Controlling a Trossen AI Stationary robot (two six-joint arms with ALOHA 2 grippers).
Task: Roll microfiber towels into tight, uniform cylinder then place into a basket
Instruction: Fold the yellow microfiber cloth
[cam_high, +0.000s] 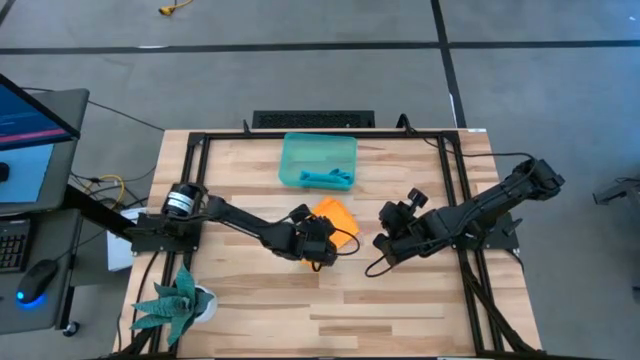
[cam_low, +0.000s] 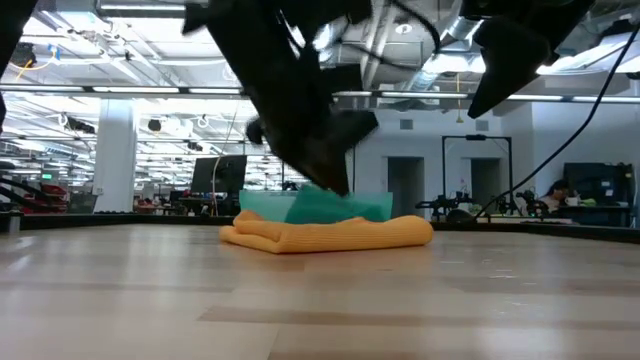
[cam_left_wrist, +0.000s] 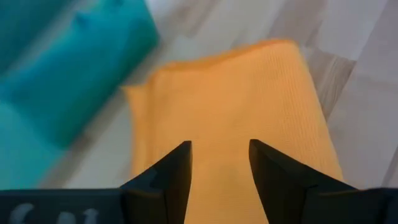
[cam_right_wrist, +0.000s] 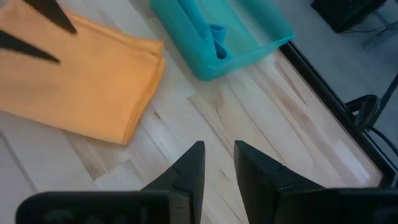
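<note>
Both pairs of jaws stand parted with nothing between them, as far as I can see. My left gripper (cam_left_wrist: 219, 163) hangs over the orange towel (cam_high: 336, 218), fingers spread a little above the cloth, the tips not touching it. That towel lies folded and flat on the table (cam_high: 400, 310), near the middle, not rolled. In the low view it shows as a low, thick pad (cam_low: 330, 234) with rounded edges, and the left arm hangs above it, with a gap between.

Just beyond the orange towel sits the basket (cam_high: 290, 165), close to the table's far edge. The blue towel (cam_high: 328, 179) lies inside it, bunched along the wall nearest the orange one. From the right wrist I see the basket (cam_right_wrist: 273, 37) with the blue cloth (cam_right_wrist: 208, 28) resting along its floor, and the orange towel (cam_right_wrist: 87, 81) lying apart from the basket's corner, near but not touching.

My right gripper (cam_right_wrist: 219, 163) hovers over bare wood beside the orange towel, fingers slightly apart, holding nothing. In the high view it sits right of the towel (cam_high: 386, 243).

At the near left corner stands a potted plant (cam_high: 176, 303), well away from the towels.
</note>
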